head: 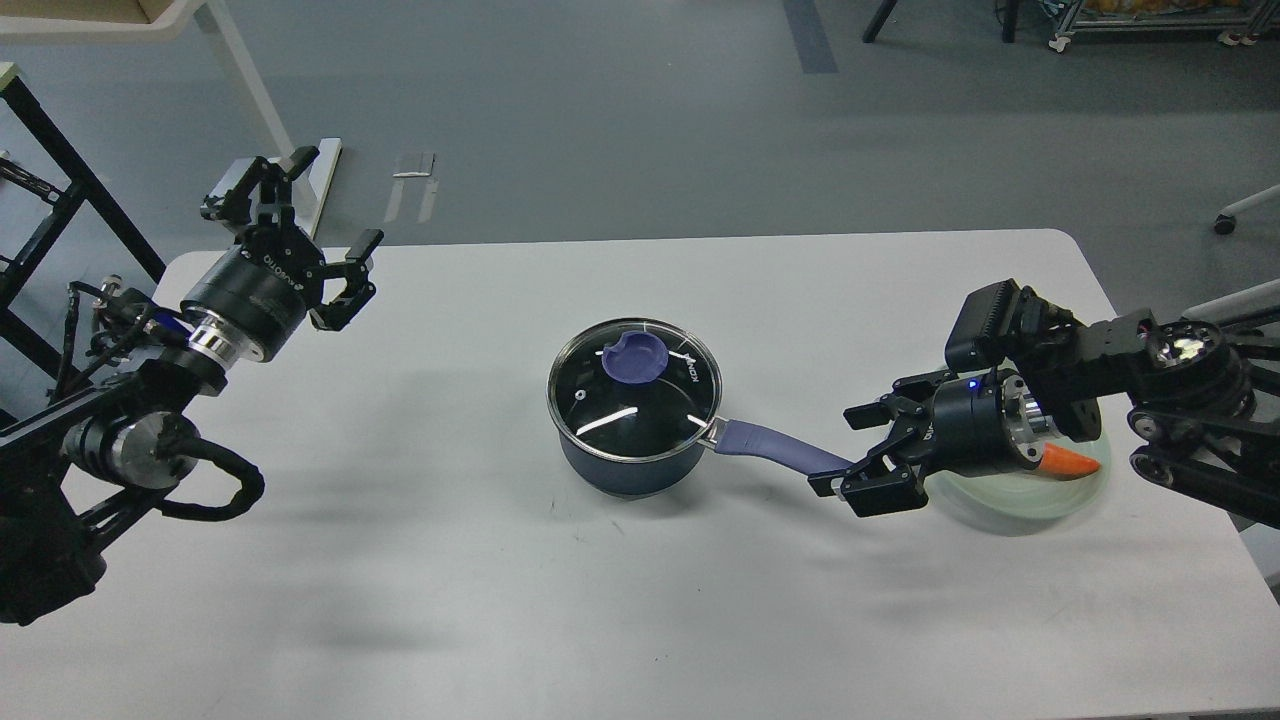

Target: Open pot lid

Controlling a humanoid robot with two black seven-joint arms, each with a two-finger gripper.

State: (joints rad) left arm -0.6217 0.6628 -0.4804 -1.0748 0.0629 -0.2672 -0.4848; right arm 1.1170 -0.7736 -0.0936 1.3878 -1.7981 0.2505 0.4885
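A dark blue pot [625, 465] stands at the table's middle, closed by a glass lid [630, 395] with a purple knob [636, 359]. Its purple handle [765, 446] points right and toward the front. My right gripper [835, 452] is open, low over the table, with its fingers on either side of the handle's far end, which is hidden behind them. My left gripper [343, 196] is open and empty, held up over the table's far left corner, well away from the pot.
A pale green plate [1000, 512] with an orange carrot [1072, 461] lies under my right wrist, mostly hidden. The white table [500, 600] has its far edge just behind my left gripper. A black frame [60, 170] stands at the left.
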